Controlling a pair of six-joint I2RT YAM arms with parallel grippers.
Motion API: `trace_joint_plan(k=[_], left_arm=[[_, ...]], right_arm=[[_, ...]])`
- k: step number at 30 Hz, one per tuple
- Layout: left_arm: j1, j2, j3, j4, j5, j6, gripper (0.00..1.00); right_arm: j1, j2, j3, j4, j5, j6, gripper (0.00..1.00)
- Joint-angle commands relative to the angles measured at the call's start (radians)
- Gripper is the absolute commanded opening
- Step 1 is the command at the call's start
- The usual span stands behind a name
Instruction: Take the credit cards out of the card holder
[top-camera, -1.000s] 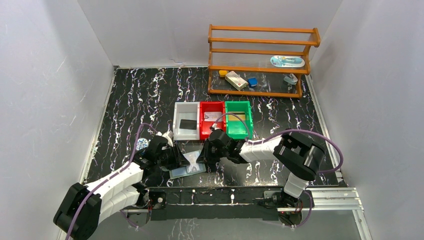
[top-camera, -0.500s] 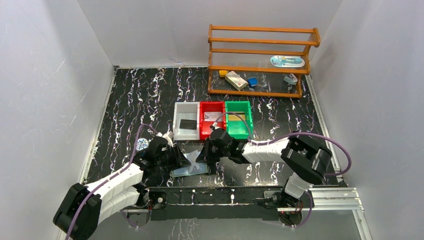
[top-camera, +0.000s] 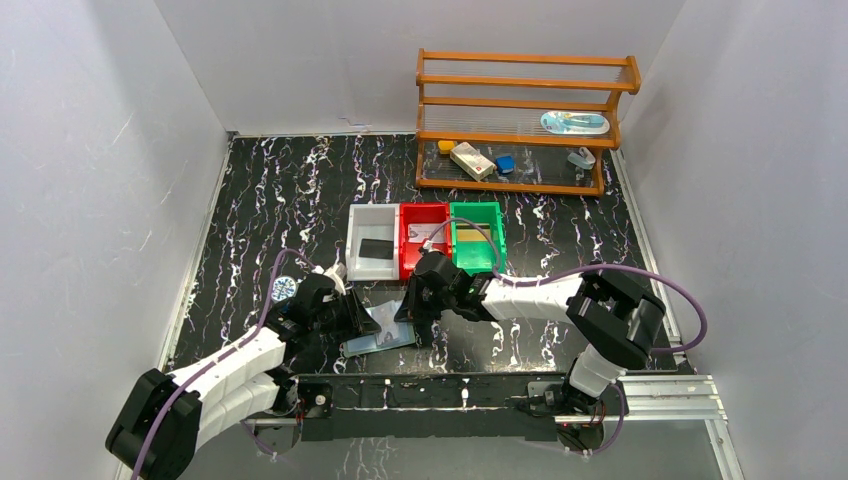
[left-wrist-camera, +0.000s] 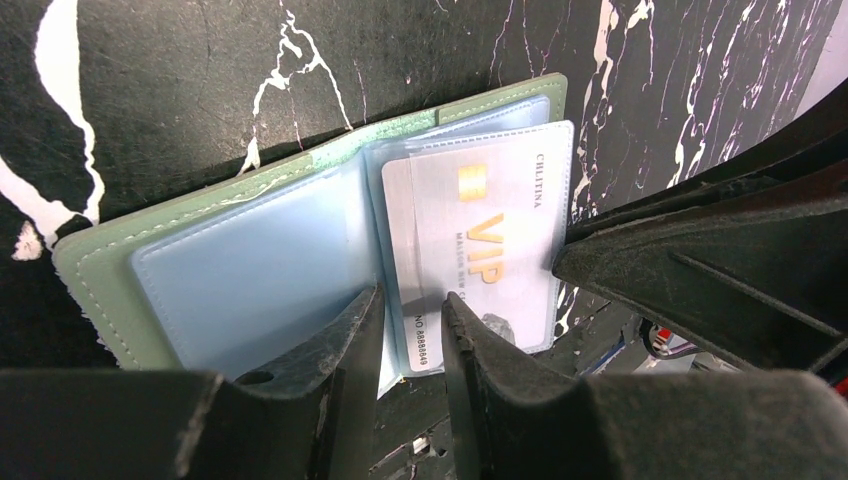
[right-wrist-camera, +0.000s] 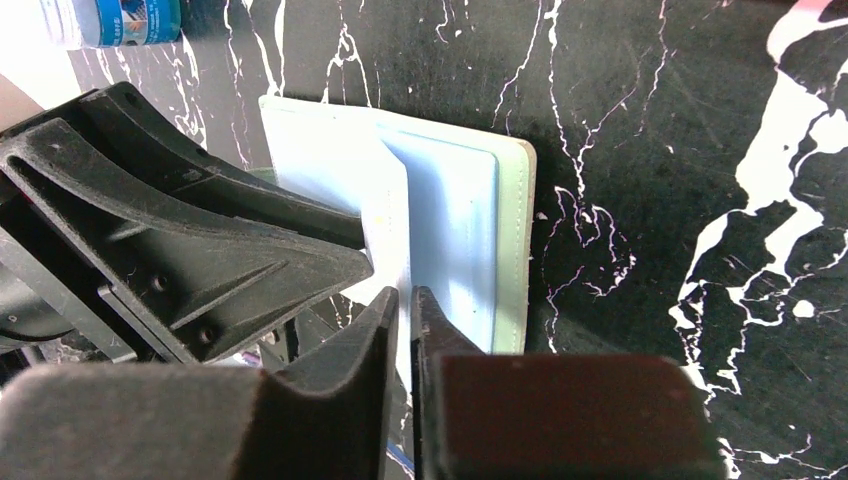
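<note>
The grey-green card holder (top-camera: 380, 335) lies open near the table's front edge, its clear bluish pockets (left-wrist-camera: 230, 290) facing up. A pale credit card (left-wrist-camera: 480, 230) marked VIP sits in the middle pocket leaf. My left gripper (left-wrist-camera: 410, 300) stands narrowly open, its tips on the holder beside the spine, the card's numbered end showing in the gap. My right gripper (right-wrist-camera: 405, 295) is shut on the outer edge of that card and its leaf. Its fingertip (left-wrist-camera: 600, 270) meets the card's right edge. Other credit cards lie in the bins: a black one (top-camera: 376, 248) and a gold one (top-camera: 472, 235).
A white bin (top-camera: 352, 262), a red bin (top-camera: 404, 262) and a green bin (top-camera: 497, 250) stand in a row just behind the holder. A round blue-and-white tin (top-camera: 285, 288) sits left of my left gripper. A wooden rack (top-camera: 520, 120) with small items stands at the back right.
The right arm's elbow has swung slightly to the right while its gripper stays at the holder's right edge. The left arm and the holder have hardly moved.
</note>
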Motion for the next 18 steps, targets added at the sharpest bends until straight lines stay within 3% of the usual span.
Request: trace_joint_plan(k=[1,5,18], left_arm=[[-0.003,0.0,0.002,-0.012,0.013,0.001,0.27],[-0.003,-0.009,0.001,-0.021,0.005,-0.003,0.27],[-0.003,-0.004,-0.005,0.004,0.019,-0.013,0.33]], right_arm=[[0.003,-0.002,0.021,0.038,-0.014,-0.006,0.14],[0.003,-0.007,0.006,0.054,-0.014,0.002,0.0],[0.024,0.015,0.076,-0.158,0.113,-0.04,0.0]])
